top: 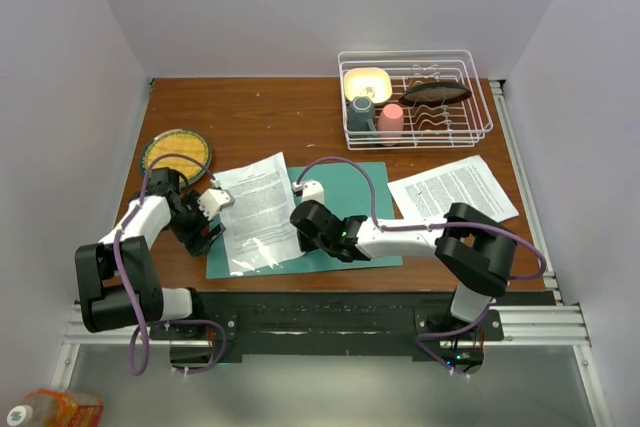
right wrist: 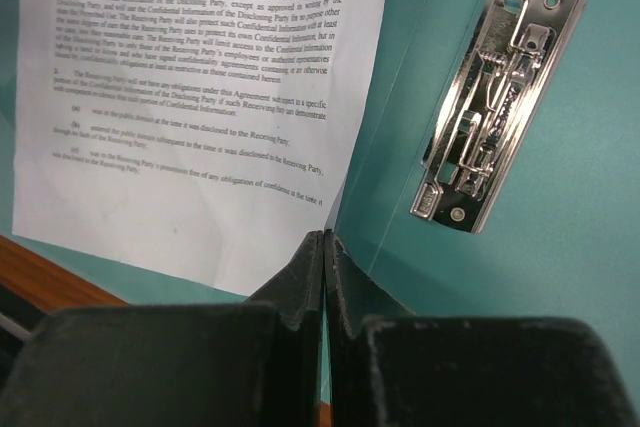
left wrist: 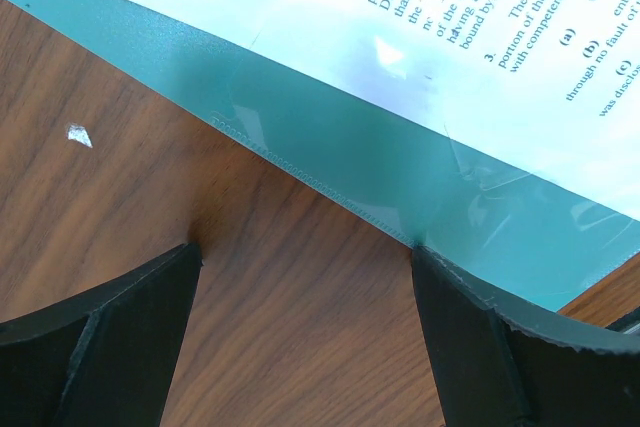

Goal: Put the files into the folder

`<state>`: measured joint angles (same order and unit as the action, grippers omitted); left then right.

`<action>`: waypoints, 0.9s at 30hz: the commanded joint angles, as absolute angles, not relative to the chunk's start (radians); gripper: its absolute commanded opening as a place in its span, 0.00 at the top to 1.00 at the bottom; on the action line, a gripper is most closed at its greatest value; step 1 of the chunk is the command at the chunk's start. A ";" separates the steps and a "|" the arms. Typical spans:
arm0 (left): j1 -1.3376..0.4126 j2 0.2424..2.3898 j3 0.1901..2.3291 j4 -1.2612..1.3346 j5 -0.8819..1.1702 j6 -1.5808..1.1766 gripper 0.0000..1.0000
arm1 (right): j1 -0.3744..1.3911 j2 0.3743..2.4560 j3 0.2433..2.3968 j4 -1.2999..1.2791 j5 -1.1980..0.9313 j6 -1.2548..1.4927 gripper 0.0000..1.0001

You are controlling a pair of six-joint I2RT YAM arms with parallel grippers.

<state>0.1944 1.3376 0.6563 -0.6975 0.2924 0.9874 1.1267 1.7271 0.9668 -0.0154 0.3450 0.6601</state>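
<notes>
Teal folder edge just beyond left gripper, fingers spread wide, empty, metal clip ahead-right of low-reaching right gripper, fingers pressed together on sheet's edge

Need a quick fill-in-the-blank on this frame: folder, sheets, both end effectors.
1. The folder lies ___ on the table, its metal clip showing.
2. One printed sheet rests on the folder's ___ leaf.
3. The right end effector is ___.
4. The left end effector is ___.
Missing words: open; left; shut; open.
</notes>
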 commanded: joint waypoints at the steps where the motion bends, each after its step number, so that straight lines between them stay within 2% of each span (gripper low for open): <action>1: 0.195 1.331 0.641 -0.695 0.331 0.986 0.09 | 1.120 1.729 0.967 -0.009 0.350 0.669 1.00; 11: 0.195 1.338 0.650 -0.698 0.336 0.980 0.09 | 1.187 1.667 0.853 0.057 0.318 0.804 1.00; 20: 0.195 1.328 0.649 -0.704 0.339 0.983 0.09 | 1.207 1.690 0.916 0.003 0.382 0.779 1.00; 27: 0.195 1.316 0.652 -0.712 0.341 0.985 0.09 | 1.115 1.716 1.009 0.003 0.400 0.704 1.00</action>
